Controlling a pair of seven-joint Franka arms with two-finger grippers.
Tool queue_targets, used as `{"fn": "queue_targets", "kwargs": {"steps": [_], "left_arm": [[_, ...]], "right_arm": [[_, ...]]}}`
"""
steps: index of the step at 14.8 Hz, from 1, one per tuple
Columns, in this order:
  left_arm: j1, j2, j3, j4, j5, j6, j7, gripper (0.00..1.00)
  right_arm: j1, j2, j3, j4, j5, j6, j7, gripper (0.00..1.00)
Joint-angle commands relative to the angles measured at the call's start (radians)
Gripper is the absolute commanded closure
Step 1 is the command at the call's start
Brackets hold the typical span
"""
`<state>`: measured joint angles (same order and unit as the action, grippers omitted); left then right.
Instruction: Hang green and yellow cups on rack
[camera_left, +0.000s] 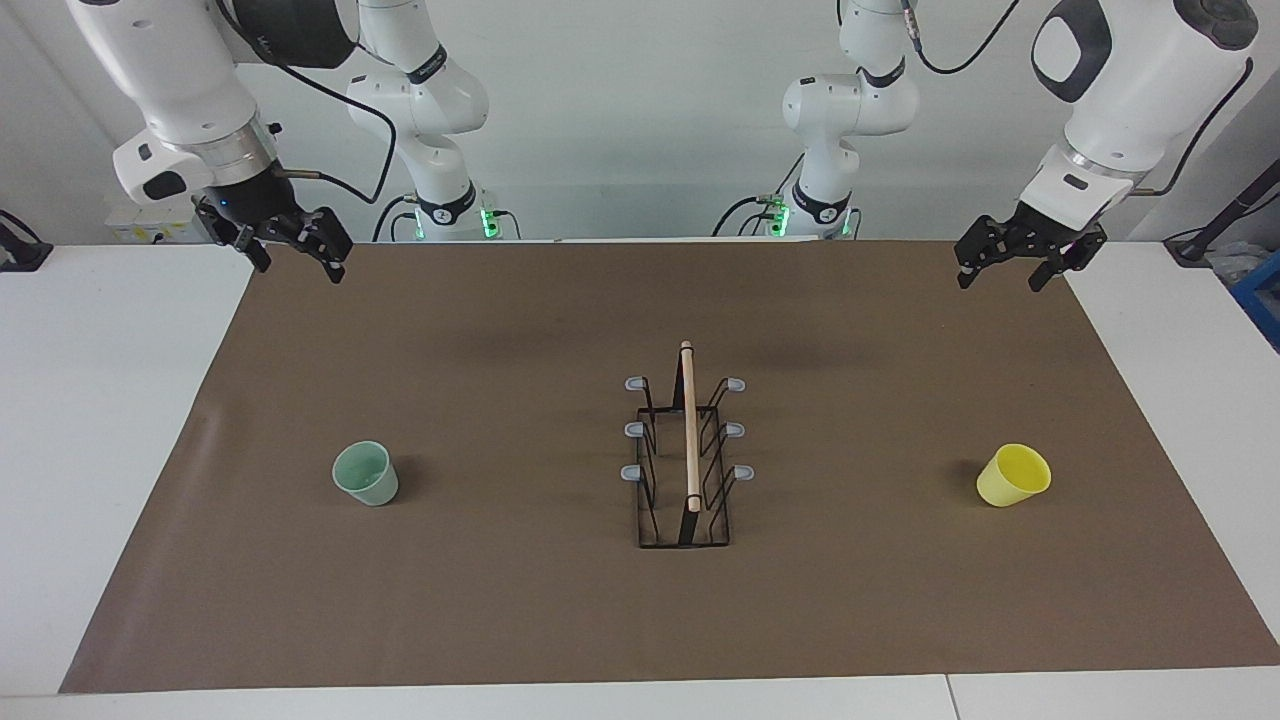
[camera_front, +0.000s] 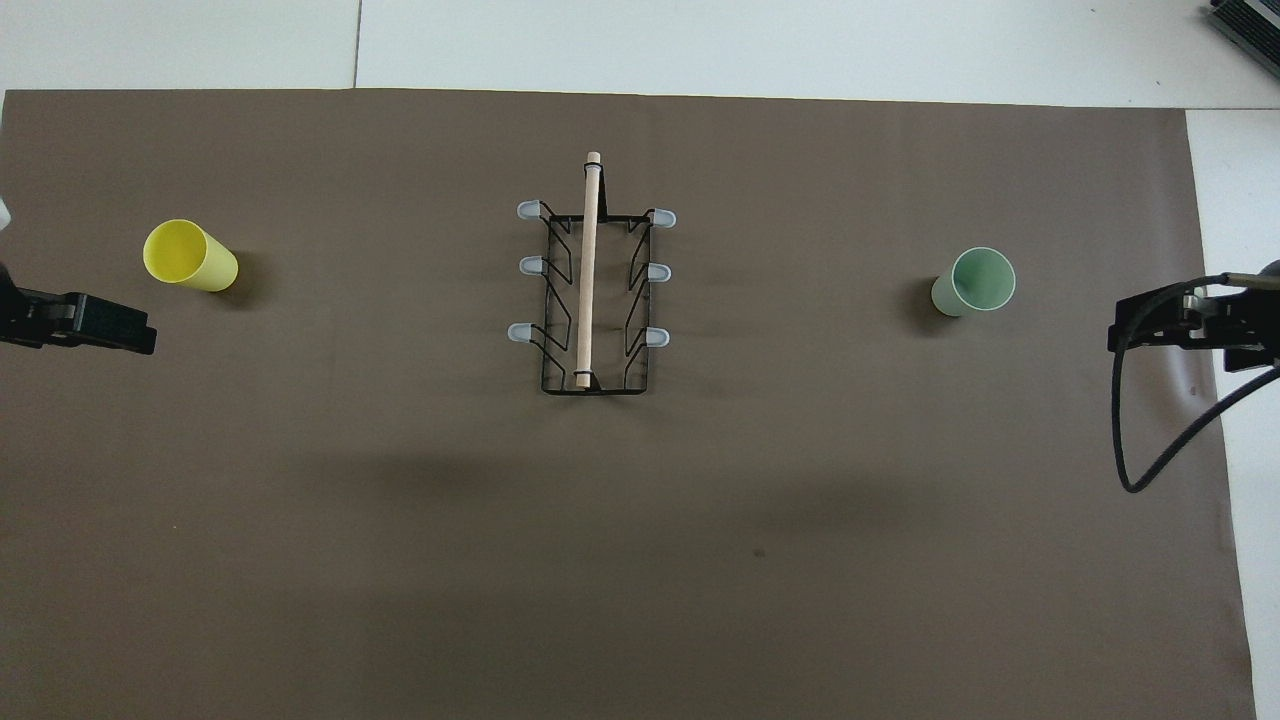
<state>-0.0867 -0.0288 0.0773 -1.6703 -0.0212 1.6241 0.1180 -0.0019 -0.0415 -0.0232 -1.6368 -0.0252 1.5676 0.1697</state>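
Brown paper mat; wire rack, tapered cups.

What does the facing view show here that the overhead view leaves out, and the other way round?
Only the facing view shows much of both arms, with the left gripper and right gripper raised, jaws open and empty, over the mat's corners.

Only the overhead view looks straight into the rack, its prongs spread to either side; the grippers are cut off at its edges.

Both show the green cup and yellow cup standing apart from the rack, toward opposite ends of the table, neither hung.
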Motion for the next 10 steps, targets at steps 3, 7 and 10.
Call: {"fn": "queue_targets", "kwargs": {"steps": [3,7,10], "left_arm": [[0.002,-0.016,-0.002,-0.009,0.015,0.000,-0.004,0.00],[0.002,-0.022,-0.001,-0.008,0.014,-0.018,-0.020,0.00],[0.002,-0.016,0.004,-0.002,0.014,-0.003,-0.021,0.00]], "right_arm": [[0.011,-0.009,-0.006,-0.006,0.001,-0.012,-0.019,0.00],[0.013,-0.020,-0.006,-0.029,0.008,-0.001,-0.019,0.00],[0.011,-0.012,-0.008,-0.043,0.013,0.041,-0.019,0.00]]}}
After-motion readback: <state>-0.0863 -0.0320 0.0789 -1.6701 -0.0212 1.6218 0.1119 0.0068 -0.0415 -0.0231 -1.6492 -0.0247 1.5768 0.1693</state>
